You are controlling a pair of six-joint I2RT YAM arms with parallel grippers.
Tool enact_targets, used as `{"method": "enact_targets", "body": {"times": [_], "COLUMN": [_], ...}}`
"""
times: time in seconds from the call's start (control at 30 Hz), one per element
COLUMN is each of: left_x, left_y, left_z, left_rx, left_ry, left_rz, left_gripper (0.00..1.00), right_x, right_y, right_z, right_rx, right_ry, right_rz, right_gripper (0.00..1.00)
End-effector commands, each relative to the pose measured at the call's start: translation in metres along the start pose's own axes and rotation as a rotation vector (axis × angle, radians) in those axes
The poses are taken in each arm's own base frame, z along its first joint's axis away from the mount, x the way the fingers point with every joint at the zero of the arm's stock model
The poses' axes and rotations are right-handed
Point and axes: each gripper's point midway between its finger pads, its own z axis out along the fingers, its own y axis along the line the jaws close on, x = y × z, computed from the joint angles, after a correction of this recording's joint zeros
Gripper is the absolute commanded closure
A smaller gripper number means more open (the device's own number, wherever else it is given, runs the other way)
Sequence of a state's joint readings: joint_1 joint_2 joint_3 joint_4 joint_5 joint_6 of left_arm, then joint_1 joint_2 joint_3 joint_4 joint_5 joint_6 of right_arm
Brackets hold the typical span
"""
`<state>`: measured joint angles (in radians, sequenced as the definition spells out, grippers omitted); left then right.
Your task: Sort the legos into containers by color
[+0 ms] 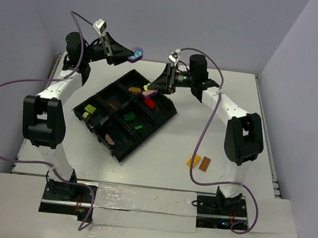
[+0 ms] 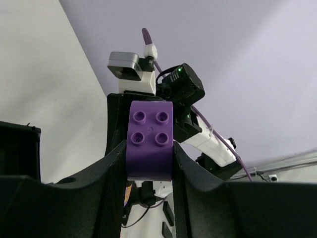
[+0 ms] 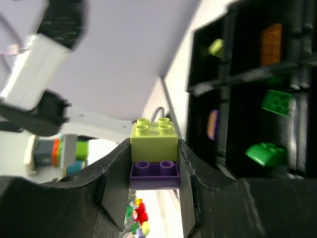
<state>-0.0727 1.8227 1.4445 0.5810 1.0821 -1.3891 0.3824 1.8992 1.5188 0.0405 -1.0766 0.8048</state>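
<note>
My left gripper [image 1: 137, 54] is raised behind the black tray's [image 1: 150, 134] far corner. It is shut on a rounded purple lego [image 2: 149, 144], studs facing the camera, squeezed between both fingers [image 2: 115, 168]. My right gripper [image 1: 149, 86] hangs over the tray's far end, shut on a lime brick [image 3: 154, 135] stacked with a flat purple brick [image 3: 154, 171]. The tray's containers [image 3: 233, 79] hold green bricks [image 3: 276, 101], an orange one [image 3: 271, 44], a lime one [image 1: 89, 109] and a purple one [image 3: 212, 124].
An orange-yellow brick [image 1: 193, 161] and a brown brick [image 1: 206, 163] lie side by side on the white table to the right of the tray, near the right arm's base. Walls close the table at the back and on both sides.
</note>
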Motion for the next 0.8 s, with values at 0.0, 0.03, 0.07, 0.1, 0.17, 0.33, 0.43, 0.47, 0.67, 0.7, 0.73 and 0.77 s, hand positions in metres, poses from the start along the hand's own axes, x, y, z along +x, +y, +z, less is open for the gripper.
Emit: {"method": "enact_targets", "body": {"times": [0.0,0.03,0.07,0.1,0.17,0.33,0.43,0.47,0.67,0.7,0.73,0.77], "left_x": [0.015,0.016,0.023,0.034,0.054,0.105,0.145,0.159,0.189,0.198,0.206,0.212], "left_y": [-0.003,0.013,0.021,0.027,0.046,0.074,0.094,0.100,0.119,0.128,0.135,0.140], "left_z": [-0.028,-0.036,-0.043,-0.056,-0.080,-0.132,-0.157,-0.164,-0.174,-0.175,-0.176,-0.177], "left_rx": [-0.202,-0.295,-0.363,-0.448,-0.610,-0.890,-1.030,-1.066,-1.145,-1.184,-1.211,-1.228], "left_ry": [-0.016,-0.034,-0.034,-0.040,-0.048,-0.037,0.017,0.037,0.070,0.106,0.135,0.158], "left_rz": [0.085,0.145,0.130,0.123,0.091,0.043,0.017,0.008,0.032,0.039,0.042,0.042], "left_gripper": [1.00,1.00,1.00,1.00,1.00,1.00,1.00,1.00,1.00,1.00,1.00,1.00], "right_x": [-0.016,-0.024,-0.030,-0.036,-0.047,-0.060,-0.065,-0.067,-0.068,-0.070,-0.071,-0.072], "right_y": [-0.007,-0.025,-0.032,-0.037,-0.040,-0.055,-0.058,-0.058,-0.060,-0.059,-0.059,-0.060], "right_z": [-0.034,-0.046,-0.056,-0.069,-0.097,-0.138,-0.144,-0.144,-0.139,-0.139,-0.139,-0.139], "right_rx": [0.247,0.348,0.397,0.448,0.541,0.691,0.721,0.722,0.702,0.701,0.702,0.703], "right_ry": [-0.083,-0.141,-0.183,-0.237,-0.348,-0.472,-0.487,-0.488,-0.484,-0.487,-0.489,-0.490], "right_rz": [-0.097,-0.077,-0.076,-0.065,-0.054,-0.046,-0.049,-0.049,-0.031,-0.034,-0.037,-0.039], "right_gripper": [1.00,1.00,1.00,1.00,1.00,1.00,1.00,1.00,1.00,1.00,1.00,1.00]}}
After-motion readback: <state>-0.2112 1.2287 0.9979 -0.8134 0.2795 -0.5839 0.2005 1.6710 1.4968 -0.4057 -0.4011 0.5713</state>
